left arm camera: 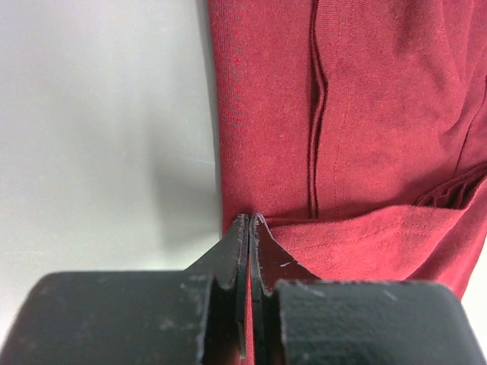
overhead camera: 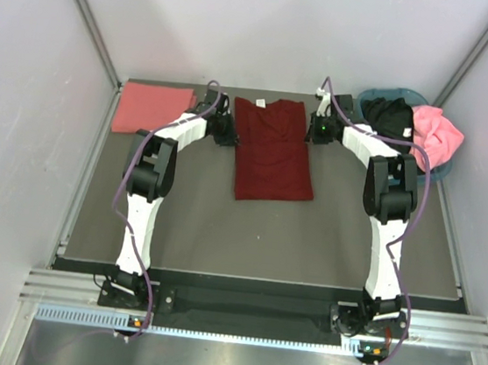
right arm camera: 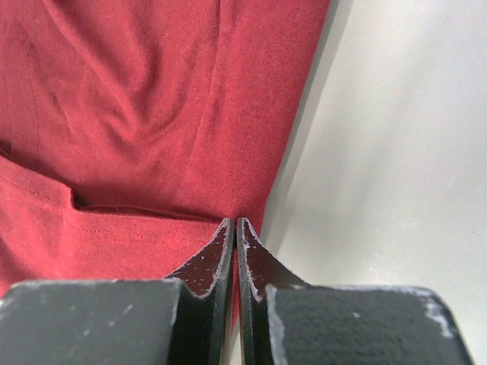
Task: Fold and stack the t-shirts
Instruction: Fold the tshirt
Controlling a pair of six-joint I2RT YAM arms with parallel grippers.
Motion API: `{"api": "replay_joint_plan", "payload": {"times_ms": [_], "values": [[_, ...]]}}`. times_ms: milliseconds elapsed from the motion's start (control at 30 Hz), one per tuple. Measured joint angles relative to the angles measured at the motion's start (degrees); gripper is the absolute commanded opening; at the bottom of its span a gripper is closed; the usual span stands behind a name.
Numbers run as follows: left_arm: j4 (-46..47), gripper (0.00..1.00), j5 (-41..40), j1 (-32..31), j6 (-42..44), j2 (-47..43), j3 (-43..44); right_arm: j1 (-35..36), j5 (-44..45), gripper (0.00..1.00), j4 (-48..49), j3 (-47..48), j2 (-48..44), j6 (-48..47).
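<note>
Desk (overhead camera: 221, 233): grey, fills the middle of the top view.

Maroon t-shirt (overhead camera: 272, 155): upper centre, flat, sides turned in to a long strip, collar at the far end.

Salmon-pink t-shirt (overhead camera: 151, 108): upper left, folded square, well apart from the maroon one.

Basket (overhead camera: 443, 173): upper right, holds the black t-shirt (overhead camera: 391, 116) and bright pink t-shirt (overhead camera: 436, 134), both unfolded.

Left hand (left arm camera: 249, 222): jaws pinched tight on the maroon cloth's left edge, partway down from the collar. Right hand (right arm camera: 234, 224): pinched likewise on the right edge.

Step, as I judge it: the crosswise fold of the maroon shirt. The next move calls for both hands opening to let go of the cloth.
</note>
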Motion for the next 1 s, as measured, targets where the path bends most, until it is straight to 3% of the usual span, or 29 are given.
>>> {"api": "replay_joint_plan", "payload": {"times_ms": [100,133,233,367,500,533,633,800,1000], "values": [[0.3,0.00,0.1,0.2,-0.6,0.0,0.0,0.0,0.2,0.02,0.3,0.0,0.0,0.4],[0.3,0.02,0.2,0.3,-0.9,0.0,0.0,0.0,0.3,0.11,0.4,0.0,0.0,0.5],[0.3,0.26,0.4,0.8,-1.2,0.0,0.0,0.0,0.8,0.39,0.5,-0.3,-0.2,1.4],[-1.1,0.37,-1.6,1.4,-1.0,-1.2,-0.2,0.0,1.9,0.49,-0.2,-1.6,-1.6,1.9],[-3.2,0.39,-3.9,2.1,-0.3,-6.7,-3.1,-0.1,0.8,0.42,-3.0,-5.3,-7.2,2.3],[-3.8,0.39,-4.1,2.3,-0.1,-9.0,-4.3,-0.2,-0.4,0.29,-3.6,-6.6,-9.2,2.4],[-3.1,0.39,-2.2,2.4,-0.2,-16.8,-9.3,-0.3,-5.4,0.10,-4.3,-11.7,-15.8,2.9],[4.6,0.38,7.5,0.1,-4.0,-27.9,-22.8,-0.3,-13.1,0.06,-3.9,-23.3,-24.6,3.5],[16.5,0.38,19.1,-3.5,-11.9,-26.6,-37.7,-0.4,-20.7,0.06,-3.3,-32.8,-21.6,3.5]]}}
